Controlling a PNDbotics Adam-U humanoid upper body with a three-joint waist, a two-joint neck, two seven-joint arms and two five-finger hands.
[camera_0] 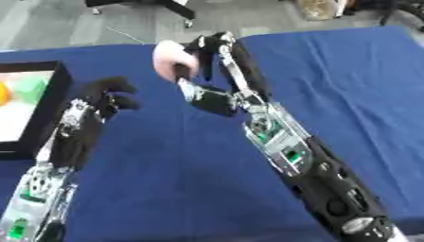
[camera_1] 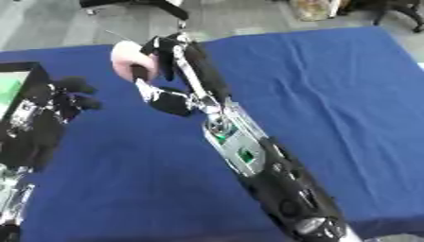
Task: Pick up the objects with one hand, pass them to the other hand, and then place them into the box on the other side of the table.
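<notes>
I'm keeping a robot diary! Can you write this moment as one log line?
right hand: holds pink object aloft | left hand: empty, curled, beside box | handover: not yet

A pale pink, rounded object (camera_0: pixel 172 57) is up off the table (camera_0: pixel 348 80), over its far middle part, with the curled fingers of the right hand (camera_0: pixel 197 61) round it. The box (camera_0: pixel 51 101) lies at the table's left edge: black-walled, open on top, white inside, holding something green (camera_0: pixel 29 90) and something orange (camera_0: pixel 4 92).
</notes>
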